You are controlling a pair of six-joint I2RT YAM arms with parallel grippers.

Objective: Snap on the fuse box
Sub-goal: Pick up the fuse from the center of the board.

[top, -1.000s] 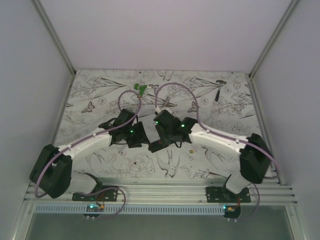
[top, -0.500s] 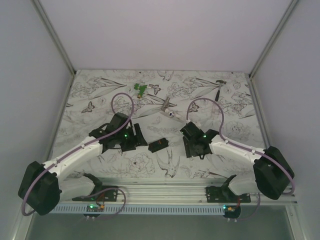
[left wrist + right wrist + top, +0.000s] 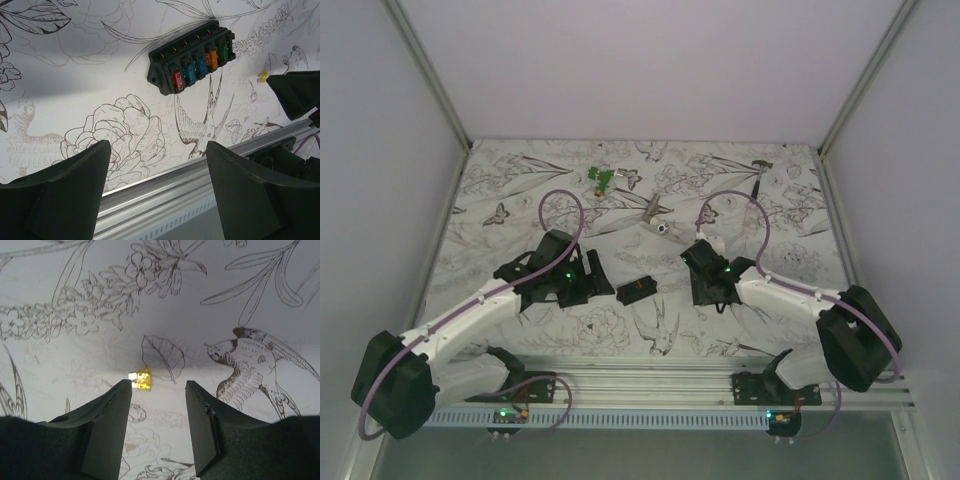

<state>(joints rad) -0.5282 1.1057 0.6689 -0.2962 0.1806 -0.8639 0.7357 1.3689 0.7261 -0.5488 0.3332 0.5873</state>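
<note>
Count: one small black rectangular plastic fuse box (image 3: 192, 62) on floral-printed table (image 3: 75, 65); left end effector (image 3: 157, 165) wide, right end effector (image 3: 157, 402) narrower, both empty.

1. Fuse box (image 3: 192, 62): a row of coloured fuses on its face; no lettering or rating number is legible.
2. Table cover (image 3: 75, 75): line drawings of flowers and birds only; no readable text.
3. Small yellow fuse (image 3: 142, 380): any marking is too blurred to read.

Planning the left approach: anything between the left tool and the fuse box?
Nothing visible: only bare table lies between the left tool and the fuse box. A small yellow piece sits beyond the box, near the right tool, off that path.
</note>
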